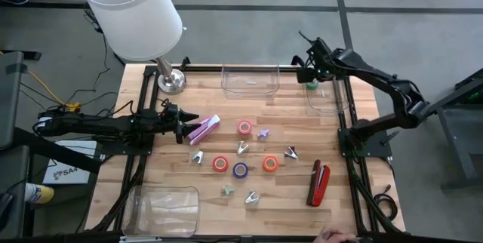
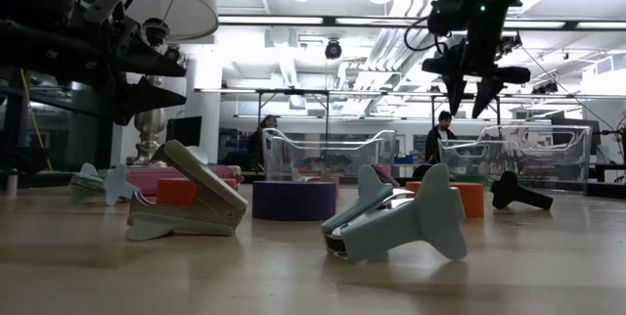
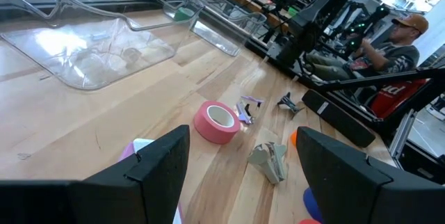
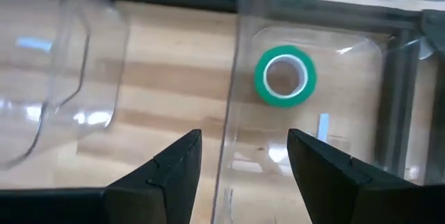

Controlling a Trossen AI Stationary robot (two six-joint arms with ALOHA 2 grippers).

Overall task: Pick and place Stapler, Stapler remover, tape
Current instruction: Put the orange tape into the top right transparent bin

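The right gripper hangs over a clear bin at the far right of the table. Its fingers are spread apart and hold nothing. Right below it, inside that bin, lies the green tape roll.

The left gripper is well above the table's left side, its fingers also apart and empty. Just in front of it lies the pink stapler. A bit farther ahead sits the pink tape roll, with a grey staple remover beside it. The red stapler lies well away, near the table's right edge.
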